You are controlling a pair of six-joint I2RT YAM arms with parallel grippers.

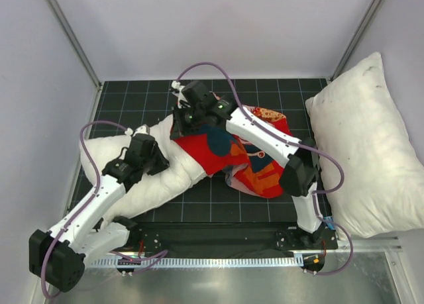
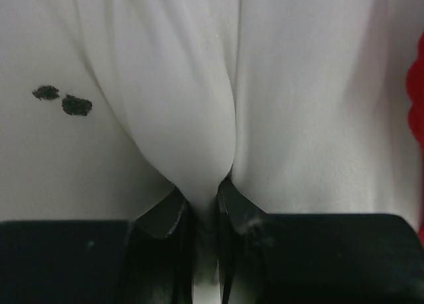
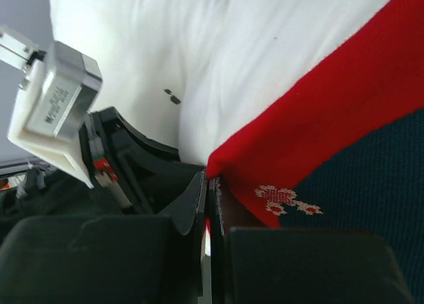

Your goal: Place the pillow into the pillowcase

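Pillow (image 1: 172,181) lies at about 8 o'clock on the table (image 1: 265,204). Its right end is covered by the red pillowcase (image 1: 222,152), which is bunched mid-table at 3 o'clock from it. Can't tell how far in it really is; most of the pillow is bare.

Left gripper (image 2: 205,201) is clamped on a pinched-up fold of the pillow's white cover, with two dark specks (image 2: 63,100) at 10 o'clock of the pinch. Right gripper (image 3: 211,185) is closed tight on the case's red hem, at the case's 10 o'clock corner, right against the pillow.

Handling, my read: the pillow looks light and squashy, with no stiffness. A pinch grabs only cover fabric, so it'll stretch and sag rather than push. Take a deeper bite near the end going in. The case is thin and limp and will collapse shut, so hold the hem at the opening and keep it taut.

Larger white pillow (image 1: 364,145) at 3 o'clock, not involved.
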